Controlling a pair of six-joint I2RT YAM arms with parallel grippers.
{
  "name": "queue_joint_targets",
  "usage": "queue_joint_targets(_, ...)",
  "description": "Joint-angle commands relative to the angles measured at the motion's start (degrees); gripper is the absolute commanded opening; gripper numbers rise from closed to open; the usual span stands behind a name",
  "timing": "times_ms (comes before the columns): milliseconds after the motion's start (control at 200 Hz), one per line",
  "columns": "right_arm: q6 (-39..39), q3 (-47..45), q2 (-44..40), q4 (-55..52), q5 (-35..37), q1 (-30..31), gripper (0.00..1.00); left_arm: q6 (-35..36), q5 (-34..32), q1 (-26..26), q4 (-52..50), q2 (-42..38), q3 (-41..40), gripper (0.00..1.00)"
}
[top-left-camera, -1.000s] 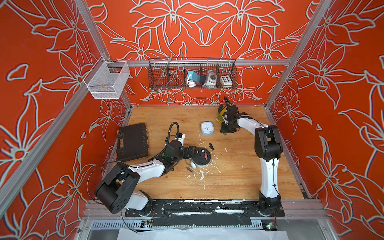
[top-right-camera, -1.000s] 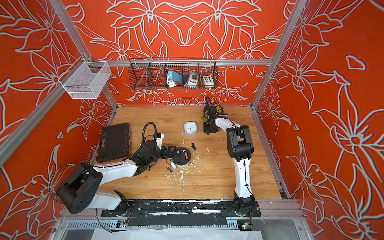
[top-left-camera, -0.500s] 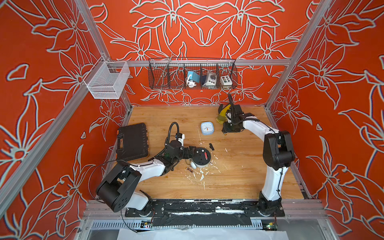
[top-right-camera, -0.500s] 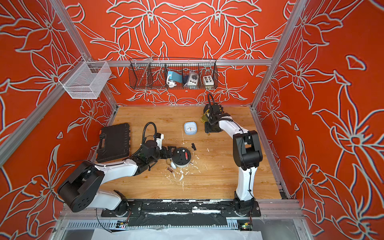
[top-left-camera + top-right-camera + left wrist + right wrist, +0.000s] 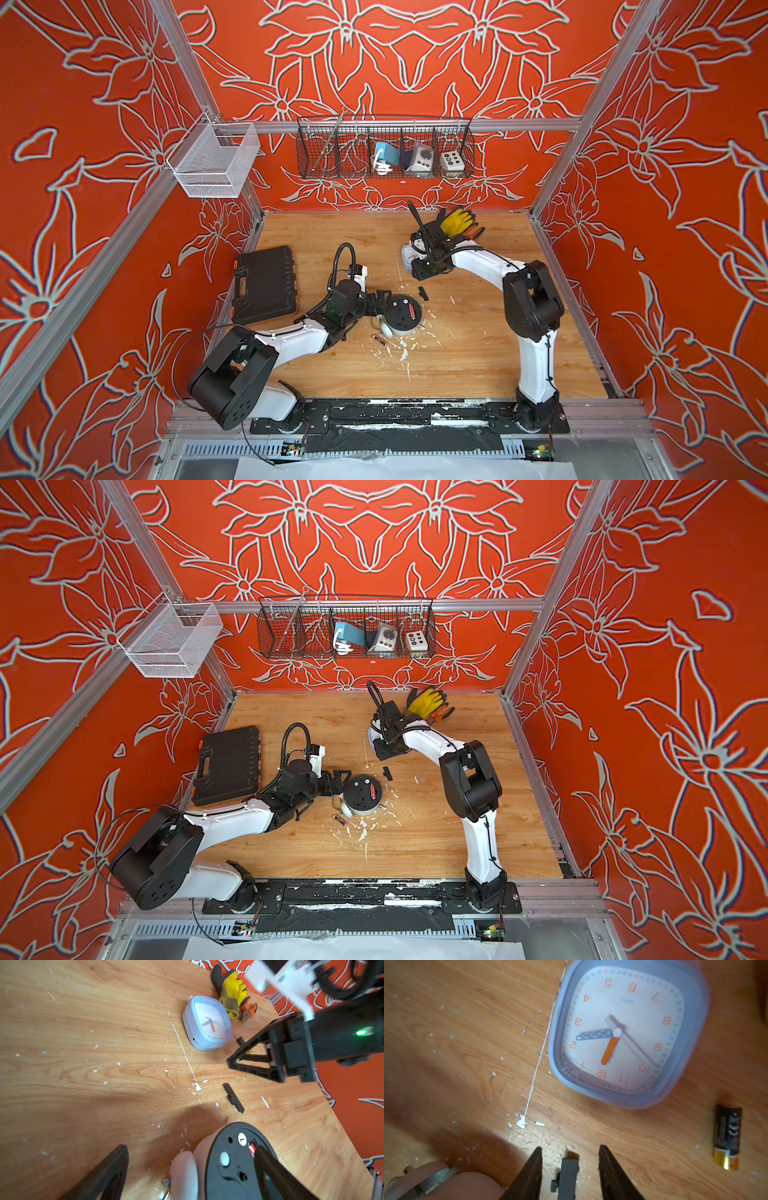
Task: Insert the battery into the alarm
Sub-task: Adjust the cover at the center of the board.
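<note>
The round alarm [image 5: 400, 316] [image 5: 362, 796] lies face down at mid table, black back up, with a red battery [image 5: 251, 1147] in its compartment. My left gripper [image 5: 191, 1159] [image 5: 380, 305] is open at the alarm; one finger [image 5: 276, 1172] lies over the back beside the red battery, the other finger [image 5: 108, 1174] stands off over bare wood. A black-and-gold battery [image 5: 726, 1136] [image 5: 241, 1040] lies loose by the blue square clock [image 5: 627, 1030]. My right gripper [image 5: 570, 1153] [image 5: 420, 272] is open above the table. The black cover strip [image 5: 568, 1176] [image 5: 423, 293] lies below its fingertips.
Another small battery [image 5: 379, 340] lies in front of the alarm among white flecks. A yellow glove [image 5: 456, 219] and orange pliers [image 5: 247, 1011] sit at the back right. A black tool case [image 5: 265, 284] lies at the left. Wire baskets [image 5: 384, 149] hang on the back wall.
My right arm has swung from the back by the glove forward and left, over the blue clock. Its jaws changed width. The left arm and the alarm have not moved.
</note>
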Motion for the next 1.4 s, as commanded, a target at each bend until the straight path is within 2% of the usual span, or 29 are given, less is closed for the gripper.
queue_joint_targets(0,-1.4,2.5,2.5,-3.2,1.0,0.9,0.45,0.8,-1.4,0.4,-0.2,-1.6,-1.1,0.88)
queue_joint_targets(140,-1.8,3.3,4.3,-3.7,1.3,1.2,0.43,0.8,-1.6,0.4,0.2,-1.9,-1.7,0.88)
queue_joint_targets(345,-2.7,2.9,4.6,-5.6,2.9,1.3,0.36,1.0,-1.5,0.4,0.3,-1.8,-1.7,0.88)
queue_joint_targets(505,-4.5,2.9,4.7,-8.0,1.6,1.3,0.35,1.0,-1.3,0.4,0.9,-1.4,-2.0,0.88)
queue_joint_targets(630,-4.9,2.2,4.4,-8.7,2.0,1.3,0.29,0.8,-0.8,0.4,1.3,-1.1,-2.1,0.88)
queue_joint_targets(896,-2.3,-0.5,1.9,-8.8,6.7,0.9,0.23,0.9,-0.6,0.4,1.2,-1.5,-2.2,0.88)
queue_joint_targets(1246,-0.6,-11.2,-5.3,-6.2,5.8,0.3,0.22,0.7,0.4,0.4,1.2,-1.5,-2.3,0.88)
queue_joint_targets(1396,0.6,-16.7,-9.2,-3.2,0.4,0.2,0.21,0.6,0.7,0.4,1.3,-1.4,-2.4,0.88)
